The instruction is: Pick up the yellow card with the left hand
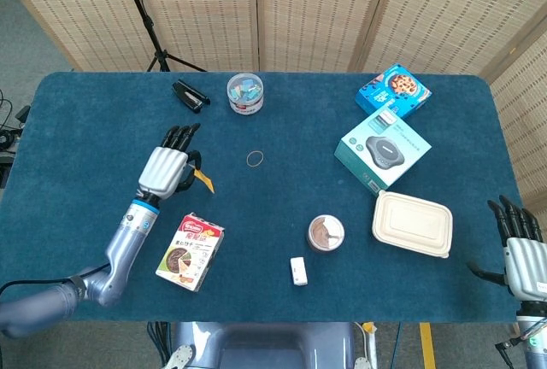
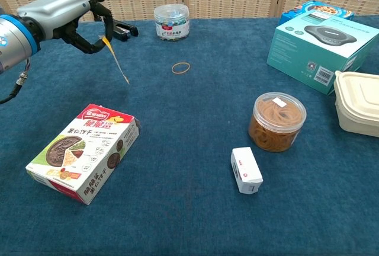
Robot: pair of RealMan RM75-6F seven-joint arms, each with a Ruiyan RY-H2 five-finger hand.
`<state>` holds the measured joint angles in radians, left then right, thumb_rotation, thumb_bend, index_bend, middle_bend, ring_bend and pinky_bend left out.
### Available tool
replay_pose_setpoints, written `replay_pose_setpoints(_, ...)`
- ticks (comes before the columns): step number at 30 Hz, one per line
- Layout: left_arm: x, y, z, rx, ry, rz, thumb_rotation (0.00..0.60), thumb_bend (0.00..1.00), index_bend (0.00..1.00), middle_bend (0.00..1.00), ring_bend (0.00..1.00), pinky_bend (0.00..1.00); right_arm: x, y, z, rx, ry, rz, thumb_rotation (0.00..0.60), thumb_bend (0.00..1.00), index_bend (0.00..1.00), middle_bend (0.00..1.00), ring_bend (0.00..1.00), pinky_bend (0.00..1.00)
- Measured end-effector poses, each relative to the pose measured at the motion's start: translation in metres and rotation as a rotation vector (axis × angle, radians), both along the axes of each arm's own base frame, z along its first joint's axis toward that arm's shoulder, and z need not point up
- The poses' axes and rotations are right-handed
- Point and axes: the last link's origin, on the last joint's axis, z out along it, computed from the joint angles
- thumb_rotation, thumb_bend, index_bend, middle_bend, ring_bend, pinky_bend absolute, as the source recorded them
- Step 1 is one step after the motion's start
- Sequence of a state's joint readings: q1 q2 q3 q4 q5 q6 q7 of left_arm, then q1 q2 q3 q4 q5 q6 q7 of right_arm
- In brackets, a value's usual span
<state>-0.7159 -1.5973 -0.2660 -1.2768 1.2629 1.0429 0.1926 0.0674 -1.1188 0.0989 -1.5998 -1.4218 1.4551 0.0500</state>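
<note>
Your thin yellow card [image 2: 115, 59] is off the cloth, pinched at its top end between thumb and finger of your left hand [image 2: 71, 19] and hanging tilted above the left part of the table, about midway between the near and far edges; the head view shows the card [image 1: 202, 179] only as a small yellow sliver beside the left hand [image 1: 167, 168], while the chest view shows its narrow edge-on length. Below it lies the dark blue felt table [image 1: 85, 113], with woven bamboo screens [image 1: 325, 10] and a black tripod leg behind the far edge. Toward the near-left corner you have a flat red-and-white food box [image 2: 83, 152]; at the far edge a black stapler [image 1: 190, 94] and a clear round tub of clips [image 2: 172, 21], with a tan rubber band [image 2: 181, 67] just in front of it. At centre stand a clear jar of rubber bands [image 2: 276, 121] and a small white box [image 2: 246, 170]. Toward the right edge you see a teal speaker box [image 1: 382, 149], a blue cookie box [image 1: 392, 90] and a beige lidded container [image 1: 413, 223]. Only the head view shows your right hand [image 1: 521, 249], fingers spread and empty, off the near-right corner.
</note>
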Motion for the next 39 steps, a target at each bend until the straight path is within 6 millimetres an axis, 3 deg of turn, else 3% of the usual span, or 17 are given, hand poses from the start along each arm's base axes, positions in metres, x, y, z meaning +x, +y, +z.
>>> replay_pose_setpoints(2,-0.003,-0.002,0.004,0.006,0.001,0.004,0.600,0.50,0.59,0.00,0.00,0.00,0.001,0.000,-0.001,0.003,-0.002,0.002,0.600,0.00,0.00,0.00,0.00,0.00)
replay_pose_setpoints(4,-0.008,-0.005,0.009,0.005,0.005,0.015,0.600,0.49,0.46,0.00,0.00,0.00,0.001,0.000,-0.001,0.004,0.000,0.002,0.600,0.00,0.00,0.00,0.00,0.00)
replay_pose_setpoints(7,-0.016,-0.009,0.014,-0.007,0.011,0.039,0.600,0.43,0.10,0.00,0.00,0.00,0.002,0.001,-0.002,0.005,-0.001,0.005,0.600,0.00,0.00,0.00,0.00,0.00)
replay_pose_setpoints(9,-0.021,-0.011,0.018,-0.016,0.014,0.057,0.600,0.38,0.00,0.00,0.00,0.00,0.002,0.001,-0.002,0.005,-0.001,0.006,0.600,0.00,0.00,0.00,0.00,0.00)
replay_pose_setpoints(20,-0.057,-0.040,0.059,0.010,-0.007,0.148,0.600,0.26,0.00,0.00,0.00,0.00,0.008,0.002,-0.001,0.002,-0.013,0.030,0.600,0.00,0.00,0.00,0.00,0.00)
replay_pose_setpoints(28,-0.103,-0.079,0.102,0.089,0.002,0.243,0.600,0.25,0.00,0.00,0.00,0.00,0.008,0.003,0.002,-0.009,-0.009,0.033,0.600,0.00,0.00,0.00,0.00,0.00)
replay_pose_setpoints(39,-0.152,-0.136,0.137,0.135,-0.014,0.358,0.600,0.25,0.00,0.00,0.00,0.00,0.008,0.005,0.005,-0.049,0.050,0.030,0.600,0.00,0.00,0.00,0.00,0.00)
